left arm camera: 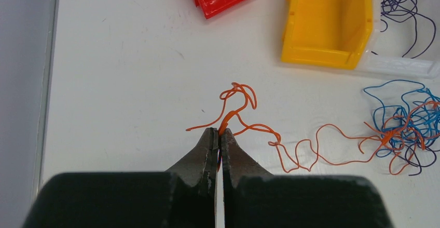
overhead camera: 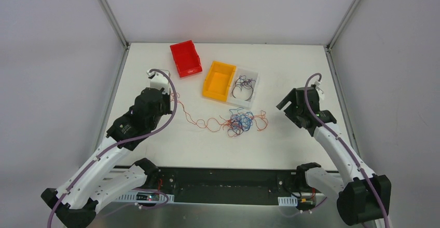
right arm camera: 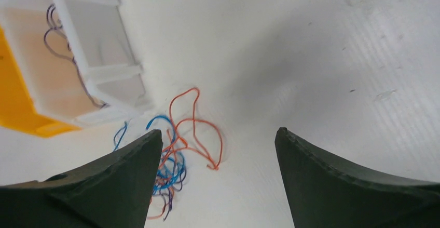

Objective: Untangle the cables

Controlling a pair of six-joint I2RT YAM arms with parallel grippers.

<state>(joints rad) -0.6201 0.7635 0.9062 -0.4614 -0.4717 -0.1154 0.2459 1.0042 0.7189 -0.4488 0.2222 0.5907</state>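
Mostly clumped cables (overhead camera: 239, 122), orange-blue-black, one orange end pinched in left tool (left arm camera: 219, 133).

Found a white table (overhead camera: 155, 147) with a matte top, lightly scuffed and speckled in both wrist views. Closed in at the rear by a pale grey back panel (overhead camera: 228, 4), and at the sides by a left panel (overhead camera: 52, 56) and a right panel (overhead camera: 394, 56) of like finish. Joined at the rear corners by a silver left post (overhead camera: 109, 14) and right post (overhead camera: 350, 11), both slanting outward in the overhead view. Bordered on the left by a grey edge strip (left arm camera: 51, 56). Lit evenly from above, with soft, faint shadows only.
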